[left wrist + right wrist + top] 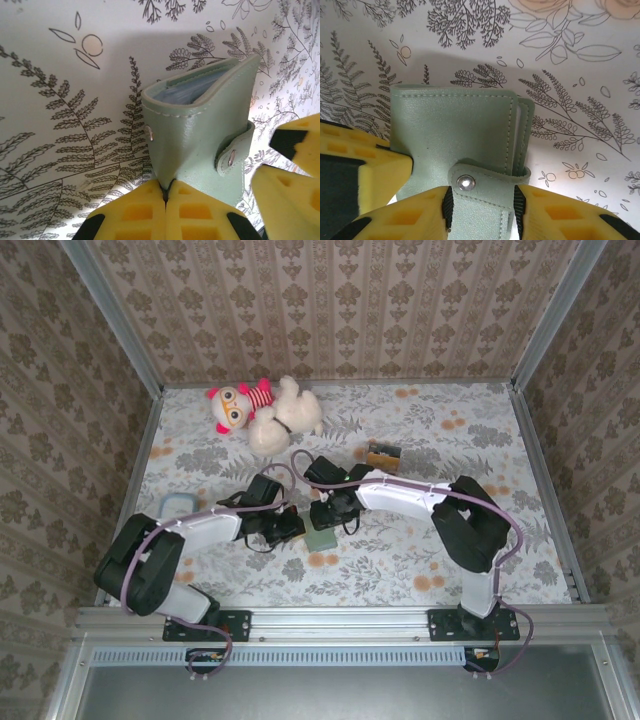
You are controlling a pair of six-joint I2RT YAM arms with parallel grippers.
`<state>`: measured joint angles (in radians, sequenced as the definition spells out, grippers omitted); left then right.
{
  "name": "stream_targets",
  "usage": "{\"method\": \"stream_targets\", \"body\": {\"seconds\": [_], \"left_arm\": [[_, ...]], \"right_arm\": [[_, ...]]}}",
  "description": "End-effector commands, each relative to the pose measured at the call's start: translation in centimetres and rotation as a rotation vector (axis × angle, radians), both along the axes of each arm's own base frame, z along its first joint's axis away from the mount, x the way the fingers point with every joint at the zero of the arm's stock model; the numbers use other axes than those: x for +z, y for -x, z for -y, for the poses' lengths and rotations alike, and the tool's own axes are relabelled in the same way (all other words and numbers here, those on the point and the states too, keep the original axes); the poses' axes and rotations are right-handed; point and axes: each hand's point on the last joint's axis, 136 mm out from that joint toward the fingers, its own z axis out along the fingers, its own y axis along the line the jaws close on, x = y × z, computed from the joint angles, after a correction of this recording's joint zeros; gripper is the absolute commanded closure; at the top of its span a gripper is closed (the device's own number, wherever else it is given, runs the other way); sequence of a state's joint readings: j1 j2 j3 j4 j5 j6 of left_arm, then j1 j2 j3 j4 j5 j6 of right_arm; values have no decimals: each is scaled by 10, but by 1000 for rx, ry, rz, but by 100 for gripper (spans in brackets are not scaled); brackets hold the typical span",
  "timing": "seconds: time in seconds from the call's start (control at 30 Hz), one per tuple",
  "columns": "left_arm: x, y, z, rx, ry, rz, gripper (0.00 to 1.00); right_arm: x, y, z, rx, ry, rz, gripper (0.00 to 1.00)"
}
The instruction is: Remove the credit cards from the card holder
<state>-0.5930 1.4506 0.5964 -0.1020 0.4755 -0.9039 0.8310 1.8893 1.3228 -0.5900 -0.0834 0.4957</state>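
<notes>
The card holder (195,135) is pinched at its near edge by the left fingers (167,205). They are closed tight on it, so it stands out just beyond their tips with its mouth gaping at the far end. The right fingers (560,222) stand apart on either side of the strap (485,187), with its metal snap (465,183) just inside one tip. Whether they press on the strap or merely flank it, I cannot tell. The two sets of fingers are close together, with the card holder between them. Whether it rests on the desk (570,75) or hangs just over it, I cannot tell either.

The task looks to be near its start. The card holder is secured, and that seems to be all that is done. The strap lies over the cover and, by my reading, has yet to be undone. Inside the mouth only pale lining is plain. None of the credit cards looks to be out, so what is left is opening the cover and drawing out each card.
</notes>
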Motion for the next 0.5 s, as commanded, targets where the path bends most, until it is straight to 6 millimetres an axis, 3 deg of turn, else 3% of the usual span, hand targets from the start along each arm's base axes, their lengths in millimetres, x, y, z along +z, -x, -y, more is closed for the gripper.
{"method": "stream_targets", "body": {"seconds": [0.0, 0.27, 0.47], "left_arm": [[8, 0, -1, -10, 19, 19, 100], [17, -3, 5, -7, 63, 33, 100], [22, -4, 11, -6, 105, 39, 100]], "right_arm": [[0, 4, -12, 51, -41, -34, 57], [-13, 7, -11, 58, -27, -54, 54], [-22, 1, 1, 24, 43, -27, 54]]}}
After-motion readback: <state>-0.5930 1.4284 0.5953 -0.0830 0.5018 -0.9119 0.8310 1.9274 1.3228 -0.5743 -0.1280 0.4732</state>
